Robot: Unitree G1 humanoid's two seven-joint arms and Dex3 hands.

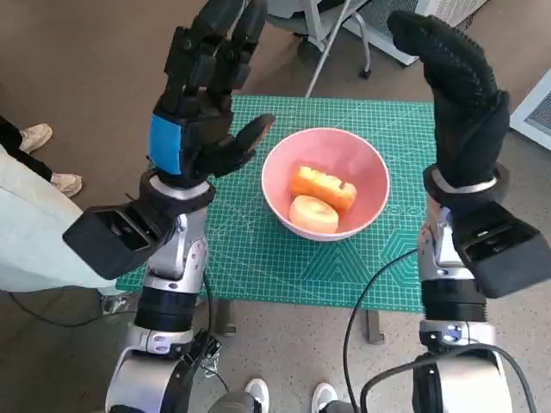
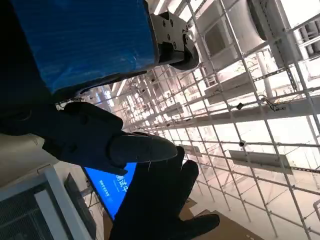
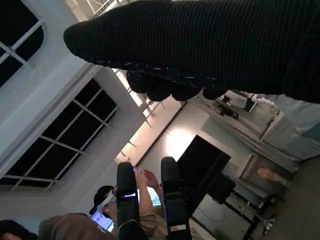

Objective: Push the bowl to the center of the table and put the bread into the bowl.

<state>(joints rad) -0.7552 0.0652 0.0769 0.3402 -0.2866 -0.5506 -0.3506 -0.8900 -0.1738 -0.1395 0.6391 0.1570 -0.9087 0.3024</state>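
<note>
A pink bowl (image 1: 325, 151) sits near the middle of the green cutting mat (image 1: 258, 258). Inside it lie an orange-brown bread piece (image 1: 323, 187) and a pale round bun (image 1: 313, 212). My left hand (image 1: 202, 103) is raised above the mat's left side, fingers spread upward, holding nothing. My right hand (image 1: 458, 99) is raised at the right of the bowl, fingers straight up and empty. Both wrist views point up at the ceiling and walls. The left wrist view shows my left hand (image 2: 85, 100) and the gloved right hand (image 2: 160, 200). The right wrist view shows the glove (image 3: 210, 45).
A person's dark trouser leg and shoes (image 1: 39, 138) are at the left of the table. Chair legs (image 1: 331, 43) and a white unit (image 1: 534, 107) stand beyond the far edge. Cables (image 1: 370, 292) hang at the table's front. A person (image 3: 107, 210) shows in the right wrist view.
</note>
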